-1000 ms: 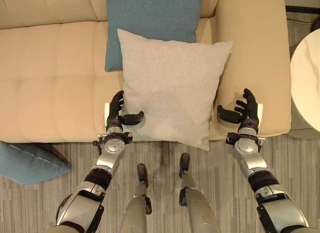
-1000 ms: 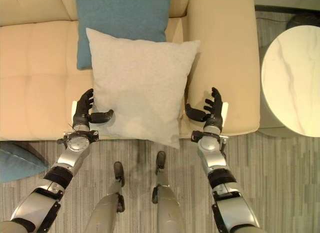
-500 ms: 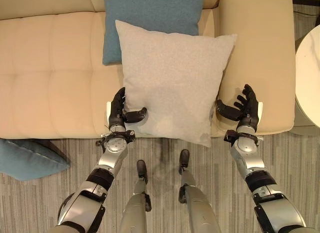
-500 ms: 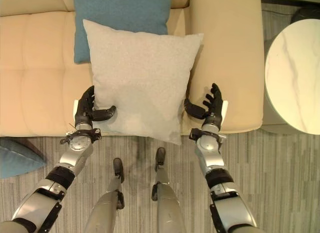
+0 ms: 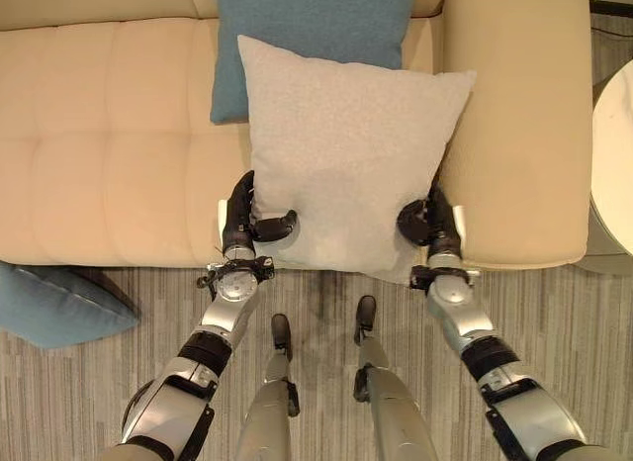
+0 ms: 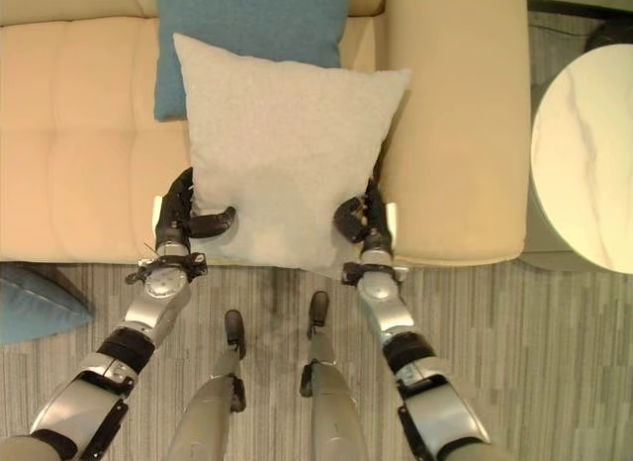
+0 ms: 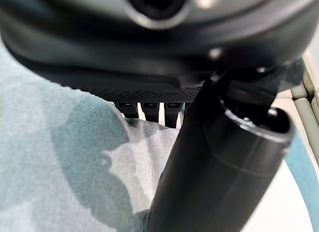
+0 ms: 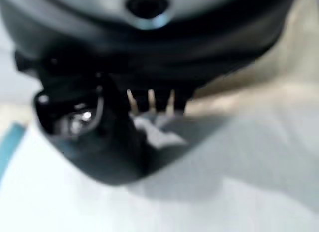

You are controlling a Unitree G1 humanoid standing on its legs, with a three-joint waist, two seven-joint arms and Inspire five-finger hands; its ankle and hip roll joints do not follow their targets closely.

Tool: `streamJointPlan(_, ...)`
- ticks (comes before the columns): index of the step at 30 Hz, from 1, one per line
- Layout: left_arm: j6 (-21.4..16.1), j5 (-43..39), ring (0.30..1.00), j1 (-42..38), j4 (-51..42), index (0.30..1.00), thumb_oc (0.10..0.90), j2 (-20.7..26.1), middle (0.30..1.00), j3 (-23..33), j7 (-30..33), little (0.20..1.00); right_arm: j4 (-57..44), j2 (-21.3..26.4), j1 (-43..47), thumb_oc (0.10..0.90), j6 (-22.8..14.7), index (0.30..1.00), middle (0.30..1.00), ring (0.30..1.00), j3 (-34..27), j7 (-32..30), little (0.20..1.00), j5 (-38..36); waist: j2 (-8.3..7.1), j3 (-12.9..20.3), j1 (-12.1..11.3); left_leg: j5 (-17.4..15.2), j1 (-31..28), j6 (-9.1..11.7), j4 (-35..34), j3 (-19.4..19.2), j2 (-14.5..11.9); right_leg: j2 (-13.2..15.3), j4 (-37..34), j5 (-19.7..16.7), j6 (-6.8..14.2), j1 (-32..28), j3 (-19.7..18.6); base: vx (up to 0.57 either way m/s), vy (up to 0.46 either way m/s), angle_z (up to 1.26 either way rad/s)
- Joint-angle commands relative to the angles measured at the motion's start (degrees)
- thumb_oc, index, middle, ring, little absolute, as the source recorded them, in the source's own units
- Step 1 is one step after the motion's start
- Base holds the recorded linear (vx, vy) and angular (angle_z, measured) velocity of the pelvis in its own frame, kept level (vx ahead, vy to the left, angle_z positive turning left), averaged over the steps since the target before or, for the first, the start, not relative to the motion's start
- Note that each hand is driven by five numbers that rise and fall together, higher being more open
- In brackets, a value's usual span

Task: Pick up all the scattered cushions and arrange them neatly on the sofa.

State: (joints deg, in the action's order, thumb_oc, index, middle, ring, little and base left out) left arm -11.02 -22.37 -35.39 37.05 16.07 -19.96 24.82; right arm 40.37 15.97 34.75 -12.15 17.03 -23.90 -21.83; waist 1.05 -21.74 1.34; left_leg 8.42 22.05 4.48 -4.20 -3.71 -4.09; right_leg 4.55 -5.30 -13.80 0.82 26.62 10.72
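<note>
Pale grey square fabric cushion (image 5: 348,159) on the cream upholstered sofa (image 5: 109,144), flanked near its near corners by the open left hand (image 5: 240,222) and right hand (image 5: 432,224), thumbs curled on top and fingers at its sides. It partly covers a teal cushion (image 5: 307,26) cut off behind; another teal cushion (image 5: 49,305) lies cropped on the striped floor (image 5: 326,313).

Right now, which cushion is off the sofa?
The teal fabric cushion on the striped floor beside your left arm; the other teal cushion and the light grey one are on the sofa.
</note>
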Motion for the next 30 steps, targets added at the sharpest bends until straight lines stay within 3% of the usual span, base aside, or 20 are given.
streamJointPlan(1,-3.91,0.23,0.900,-8.51,-5.77,0.900,0.800,-1.34,0.900,-3.73,0.04,0.900,-0.11,-5.30,7.69,0.800,-2.18,0.900,0.900,0.900,4.23,3.03,0.900,-2.43,-1.67,-1.12,-0.57,-8.01,3.61,-1.79,6.97,1.48,5.26,1.64,4.03,8.86,5.29,-1.25,-4.37,-0.07,0.029,0.12)
streamJointPlan(5,-4.38,-0.86,0.900,-9.23,-6.60,0.900,0.800,-1.89,0.900,-3.70,-0.48,0.900,0.69,-5.71,8.83,0.800,-1.99,0.900,0.900,0.900,5.68,4.34,0.900,-3.36,-1.29,-1.58,-0.63,-7.73,5.33,-1.77,7.45,1.47,5.28,1.80,4.45,8.68,5.34,0.43,-4.19,-0.02,0.014,0.03)
streamJointPlan(6,-4.57,-1.41,0.627,-9.40,-6.60,0.627,0.618,-2.08,0.627,-3.69,-0.63,0.627,0.83,-5.88,9.01,0.800,-1.84,0.900,0.900,0.900,6.15,4.84,0.900,-3.55,-1.25,-1.61,-0.69,-7.69,5.63,-1.78,7.56,1.45,5.34,1.80,4.50,8.63,5.35,0.72,-4.17,0.00,0.000,0.00)
streamJointPlan(7,-5.14,-2.41,0.300,-9.18,-7.75,0.300,0.400,-2.66,0.300,-3.95,-1.90,0.300,0.46,-6.28,8.98,0.533,-1.76,0.500,0.500,0.500,7.14,6.28,0.500,-3.65,-1.31,-1.52,-0.71,-7.75,5.85,-1.80,7.68,1.33,5.38,1.76,4.45,8.59,5.40,0.92,-4.32,0.00,0.000,0.00)
streamJointPlan(8,-5.27,-2.99,0.300,-8.72,-7.93,0.300,0.400,-2.97,0.300,-4.06,-2.67,0.300,-0.07,-6.54,8.62,0.400,-2.14,0.300,0.300,0.300,7.36,7.02,0.300,-4.01,-1.36,-1.33,-0.75,-7.85,5.67,-1.84,7.70,1.26,5.39,1.75,4.34,8.57,5.43,0.76,-4.34,0.00,0.000,0.00)
streamJointPlan(17,-6.33,-6.60,0.300,-2.54,-12.01,0.300,0.400,-3.57,0.300,-2.10,-5.41,0.300,-12.40,-5.32,1.33,0.400,-4.94,0.300,0.300,0.300,4.98,8.44,0.300,-5.13,-2.73,0.96,-0.47,-9.01,0.22,-1.95,6.97,1.04,5.40,2.10,3.86,9.36,5.60,-4.83,-4.66,0.05,0.002,-0.01)
streamJointPlan(21,-6.32,-6.68,0.300,4.80,-16.25,0.300,0.400,-3.35,0.300,-0.63,-7.29,0.300,-19.66,-2.65,-7.19,0.400,-4.49,0.300,0.300,0.300,3.44,9.17,0.300,-0.93,-3.21,2.21,-0.24,-9.98,-4.94,-2.20,6.05,0.76,5.22,2.44,3.79,10.09,5.83,-9.63,-4.28,0.11,0.011,-0.02)
streamJointPlan(27,-4.72,-4.38,0.300,21.64,-23.55,0.300,0.400,-1.24,0.300,1.64,-12.63,0.300,-29.34,2.06,-24.75,0.400,-3.10,0.300,0.300,0.300,-2.76,12.21,0.300,6.56,-2.36,5.69,0.16,-10.95,-13.67,-3.30,3.19,0.09,5.79,2.34,3.58,11.82,6.23,-16.96,-3.02,0.09,0.042,0.07)
streamJointPlan(30,-4.61,-4.37,0.300,25.21,-25.53,0.300,0.400,-0.67,0.300,2.12,-13.27,0.300,-31.42,2.36,-28.49,0.400,-2.87,0.300,0.300,0.300,-3.85,12.63,0.300,7.72,-2.03,6.84,0.20,-10.94,-15.85,-3.56,2.04,-0.05,5.85,2.34,3.50,12.12,6.49,-18.62,-2.83,0.06,0.048,0.04)
